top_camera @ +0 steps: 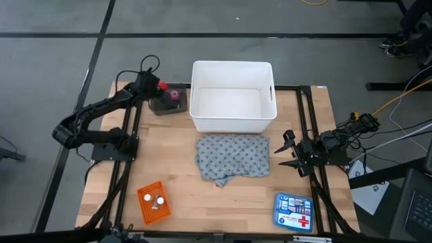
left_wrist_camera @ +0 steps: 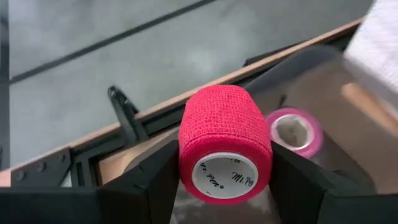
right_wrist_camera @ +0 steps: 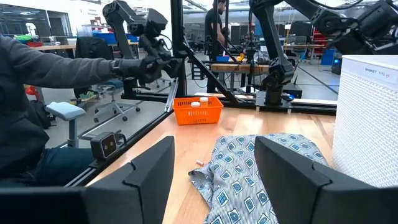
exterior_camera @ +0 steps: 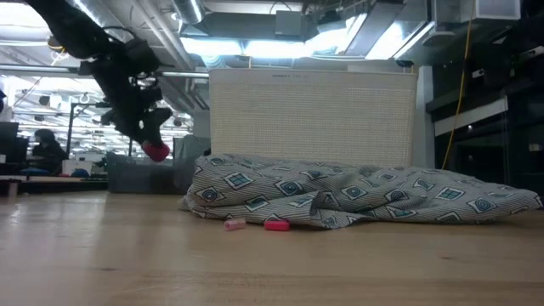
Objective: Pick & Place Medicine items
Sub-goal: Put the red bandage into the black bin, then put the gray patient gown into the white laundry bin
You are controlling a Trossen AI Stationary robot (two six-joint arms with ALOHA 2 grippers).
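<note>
A red bandage roll (left_wrist_camera: 225, 134) sits between the fingers of my left gripper (left_wrist_camera: 225, 177), which is shut on it near the table's far-left corner (top_camera: 160, 86). Just beyond it a pink roll (left_wrist_camera: 295, 130) rests in a dark tray (top_camera: 167, 104). The grey dotted cloth (top_camera: 233, 156) lies crumpled at mid-table, in front of the white bin (top_camera: 233, 96). Two small pink pieces (exterior_camera: 255, 224) lie on the wood at the cloth's near edge. My right gripper (top_camera: 283, 150) waits open at the cloth's right (right_wrist_camera: 214, 162). White-capped bottles (top_camera: 156, 200) lie in an orange basket (top_camera: 145, 210). My left gripper pinches the red roll by its curved outer wall (left_wrist_camera: 186, 146), one finger on each side, the roll's labelled flat end facing the wrist camera. The fingers slant down from the table's left. The roll (exterior_camera: 155, 151) is lifted clear, above the dark tray.
The tall white bin stands at the far middle. A blue first-aid box (top_camera: 293, 211) lies at the near right corner and the orange basket at the near left. A person (right_wrist_camera: 37, 112) sits beside the table. Bare wood shows between cloth and near edge.
</note>
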